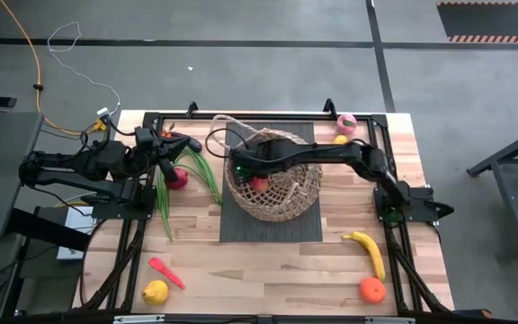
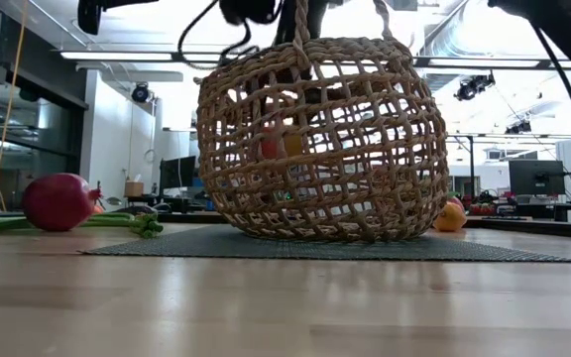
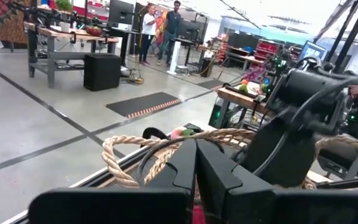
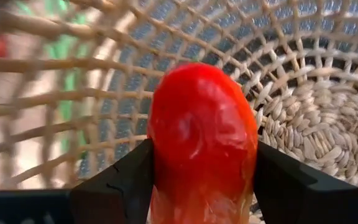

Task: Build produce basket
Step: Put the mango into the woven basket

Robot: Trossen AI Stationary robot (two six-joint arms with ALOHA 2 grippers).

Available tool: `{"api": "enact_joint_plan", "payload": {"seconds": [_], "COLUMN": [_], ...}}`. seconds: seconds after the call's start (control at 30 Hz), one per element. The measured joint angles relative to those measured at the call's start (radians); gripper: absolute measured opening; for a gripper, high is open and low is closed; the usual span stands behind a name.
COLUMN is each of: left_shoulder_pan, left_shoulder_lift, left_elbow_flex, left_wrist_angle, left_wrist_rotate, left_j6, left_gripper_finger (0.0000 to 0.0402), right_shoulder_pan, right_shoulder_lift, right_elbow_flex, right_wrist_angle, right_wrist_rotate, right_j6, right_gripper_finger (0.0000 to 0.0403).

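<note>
Right wrist view: right tool (image 4: 204,180) grips red pepper (image 4: 202,140) inside basket (image 4: 316,81).

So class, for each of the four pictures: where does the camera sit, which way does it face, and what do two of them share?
High: above, facing down; both arms, basket.
Low: table height, facing level; basket on its mat, arms above.
Left wrist: on the left arm near the basket's rim; left pincer shut.
Right wrist: inside the basket; right pincer grips a red pepper.
Shared: high and low both show the red round fruit.
</note>
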Motion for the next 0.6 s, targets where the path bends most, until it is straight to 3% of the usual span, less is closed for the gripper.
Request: {"api": "enact_joint_plan", "payload": {"seconds": [0.33, 0.6], "left_shoulder_pan": [0.000, 0.000], "left_shoulder_lift": [0.000, 0.000], "left_elbow_flex": [0.000, 0.000], "left_wrist_angle": [0.000, 0.000], "left_wrist_rotate": [0.000, 0.000], "left_j6": [0.000, 0.000], "left_gripper_finger": [0.0000, 0.0000], "right_shoulder_pan": [-0.025, -0.053], "right_shoulder_lift": [0.034, 0.034], "right_elbow_flex": [-0.001, -0.001], "right_wrist_angle": [-0.070, -0.079], "right_wrist_rotate": [0.054, 0.039], "right_j6": [0.030, 0.023], "right_gripper_finger": [0.0211, 0.0211]}}
